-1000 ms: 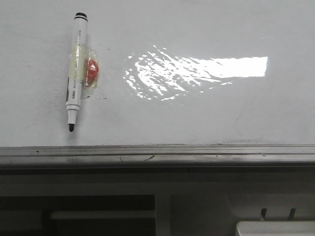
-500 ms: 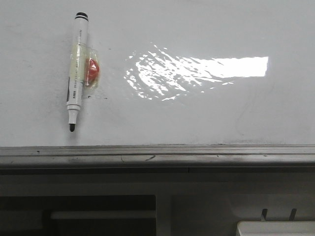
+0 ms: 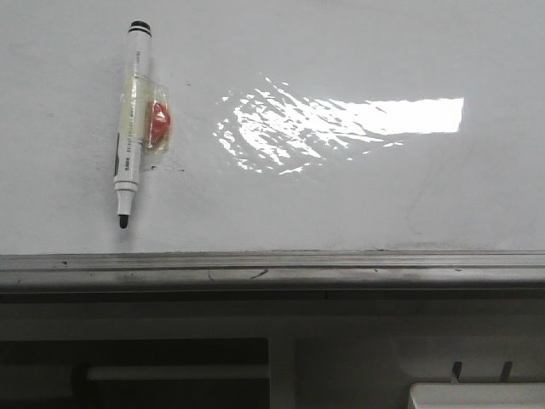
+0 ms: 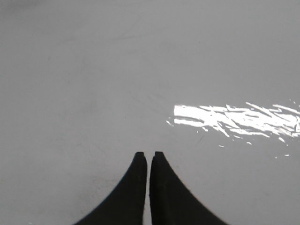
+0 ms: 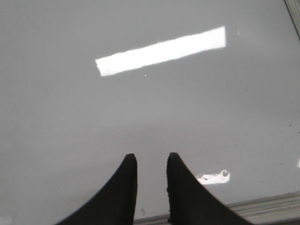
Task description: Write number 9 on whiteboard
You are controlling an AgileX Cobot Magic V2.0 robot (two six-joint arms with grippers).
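Observation:
The whiteboard (image 3: 358,196) fills the upper front view, glossy white with a bright glare patch (image 3: 341,123). No number 9 shows on it in any view. A white marker with a black tip (image 3: 134,119) is stuck upright on the board at the left, held by tape and a red piece (image 3: 158,123). My left gripper (image 4: 149,154) is over bare board (image 4: 93,70), jaws nearly touching, empty. My right gripper (image 5: 151,157) is over bare board (image 5: 70,117) near the ledge (image 5: 272,204), jaws a little apart, empty. Neither gripper shows in the front view.
A grey metal ledge (image 3: 272,268) runs along the board's lower edge. Grey furniture (image 3: 255,341) lies below it, with a white box (image 3: 477,396) at the lower right. A small glare spot (image 5: 213,177) lies beside my right finger.

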